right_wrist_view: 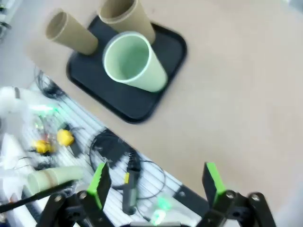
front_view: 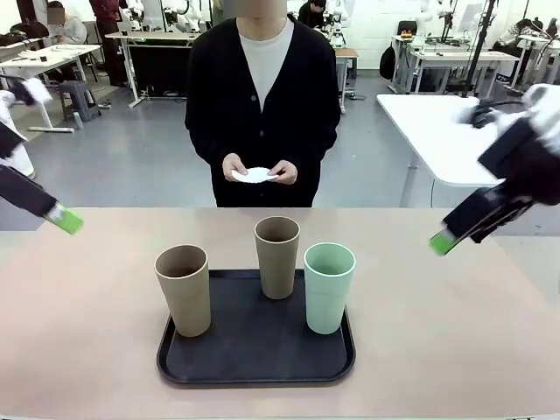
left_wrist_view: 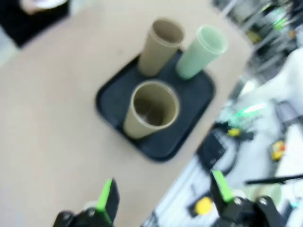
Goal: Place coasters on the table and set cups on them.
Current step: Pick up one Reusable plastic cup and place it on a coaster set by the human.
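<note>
a black tray [front_view: 254, 372] is lying on the beige worktop [front_view: 87, 350], toward the near edge at the middle. a tan cup [front_view: 184, 290] is standing at the tray's left side, a second tan cup [front_view: 277, 258] is standing at its far edge, and a mint cup [front_view: 328, 289] is standing on the right, just beside the second tan cup. i cannot tell whether those two are touching. all three are standing upright, and the wrist views are showing them empty.

a person [front_view: 262, 96] is standing at the far side of the worktop, holding the coasters [front_view: 255, 175] in both hands [front_view: 285, 171] at waist height, off the worktop. the white lacy-edged paper is reading as one flat disc or a thin stack, and the count cannot be made out.

the left end effector [left_wrist_view: 163, 191] is hanging in the air at the worktop's left side, well apart from the tray. its green pads [left_wrist_view: 108, 195] are standing wide apart with nothing between them. the right end effector [right_wrist_view: 156, 182] is hovering at the right side, also well clear of the tray and the cups. its pads [right_wrist_view: 212, 178] are likewise spread open and gripping nothing. in the front view both arms are pointing inward and downward toward the middle.
</note>
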Motion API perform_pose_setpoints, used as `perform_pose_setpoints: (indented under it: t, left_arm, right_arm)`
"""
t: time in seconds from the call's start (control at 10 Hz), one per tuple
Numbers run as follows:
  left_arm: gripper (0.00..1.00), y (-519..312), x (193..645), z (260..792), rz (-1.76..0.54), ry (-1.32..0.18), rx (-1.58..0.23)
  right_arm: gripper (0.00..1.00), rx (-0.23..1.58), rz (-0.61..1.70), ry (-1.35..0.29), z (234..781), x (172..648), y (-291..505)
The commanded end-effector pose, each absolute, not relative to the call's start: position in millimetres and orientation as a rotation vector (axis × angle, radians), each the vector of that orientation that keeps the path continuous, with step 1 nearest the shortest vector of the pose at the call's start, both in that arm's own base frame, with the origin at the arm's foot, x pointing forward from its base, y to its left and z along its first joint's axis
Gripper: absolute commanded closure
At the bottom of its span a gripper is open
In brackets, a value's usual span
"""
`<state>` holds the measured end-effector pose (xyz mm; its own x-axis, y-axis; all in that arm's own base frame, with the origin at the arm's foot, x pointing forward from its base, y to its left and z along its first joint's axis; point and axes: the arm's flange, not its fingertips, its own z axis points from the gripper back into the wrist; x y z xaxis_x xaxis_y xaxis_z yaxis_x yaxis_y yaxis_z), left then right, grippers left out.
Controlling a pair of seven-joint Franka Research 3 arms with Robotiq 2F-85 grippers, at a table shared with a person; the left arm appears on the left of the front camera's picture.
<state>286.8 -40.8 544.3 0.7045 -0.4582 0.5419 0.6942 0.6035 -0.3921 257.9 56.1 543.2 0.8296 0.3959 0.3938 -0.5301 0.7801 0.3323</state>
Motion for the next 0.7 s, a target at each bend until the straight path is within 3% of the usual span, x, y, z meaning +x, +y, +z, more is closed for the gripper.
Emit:
perform_pose_setpoints:
  t: [0.0,0.2,0.6]
  left_arm:
    - [0.00,-6,310,539,-0.408,-0.323,-1.093]
    - [0.00,26,325,524,-0.252,-0.306,-1.158]
    - [0.00,109,323,500,-0.069,-0.219,-1.144]
  right_arm:
    - [0.00,1.026,0.228,-0.295,522,246,-19]
    - [0.00,1.136,0.149,-0.264,503,239,-71]
    - [0.00,1.175,0.101,-0.223,476,215,-111]
